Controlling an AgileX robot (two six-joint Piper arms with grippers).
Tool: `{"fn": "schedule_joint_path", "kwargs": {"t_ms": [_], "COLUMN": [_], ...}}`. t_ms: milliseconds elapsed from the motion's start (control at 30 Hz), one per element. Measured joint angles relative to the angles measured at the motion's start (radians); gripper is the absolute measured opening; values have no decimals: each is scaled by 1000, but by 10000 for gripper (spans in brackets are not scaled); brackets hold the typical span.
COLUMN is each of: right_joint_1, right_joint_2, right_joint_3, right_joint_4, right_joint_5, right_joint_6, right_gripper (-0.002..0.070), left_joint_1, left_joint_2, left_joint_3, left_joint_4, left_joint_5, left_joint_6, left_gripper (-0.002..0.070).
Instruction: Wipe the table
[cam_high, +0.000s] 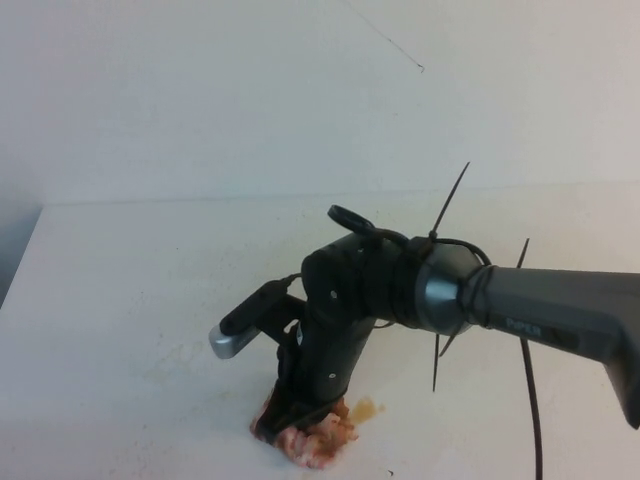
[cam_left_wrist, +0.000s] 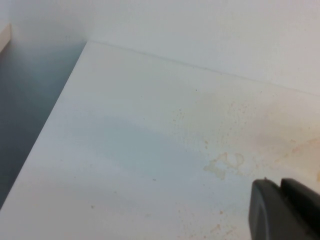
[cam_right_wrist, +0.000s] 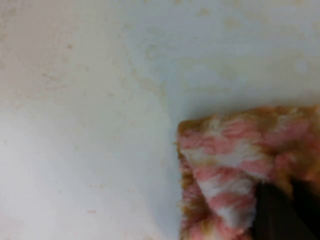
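My right gripper (cam_high: 297, 412) has its fingers pinched shut on the fluffy pink-and-white cloth (cam_high: 318, 445) at the white worktop's (cam_high: 120, 300) six o'clock. It's soft, light and bunches easily, so I'd grip its thick middle. My left gripper (cam_left_wrist: 285, 212) hovers toward nine o'clock.

Small pale lettering, faintly legible as PIPER, stands on the right arm's grey forearm link (cam_high: 560, 315).

The cloth (cam_high: 318, 443) lay on the worktop's (cam_high: 120, 300) near edge under the right pincer (cam_high: 292, 412), with a stain (cam_high: 366, 408) just to its right. The left pincer (cam_left_wrist: 282, 212) hung above the worktop.
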Motion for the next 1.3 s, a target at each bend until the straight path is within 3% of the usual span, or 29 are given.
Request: {"fn": "schedule_joint_path", "kwargs": {"t_ms": [567,1100,1200,1300], "right_joint_1": [-216,-227,-227,-227], "right_joint_2": [-45,-131,-131,-131], "right_joint_3": [56,64,64,64], "right_joint_4": [-55,-84,-84,-84], "right_joint_5": [25,27,27,29], "right_joint_6": [18,-25,-30,-30], "right_gripper": [12,18,70,179], "left_joint_1": [0,0,0,0], "left_joint_2": [0,0,0,0], "left_joint_3": [0,0,0,0], "left_joint_4": [0,0,0,0], "left_joint_5": [2,2,2,2], "left_joint_6": [0,0,0,0], "left_gripper": [0,0,0,0]}}
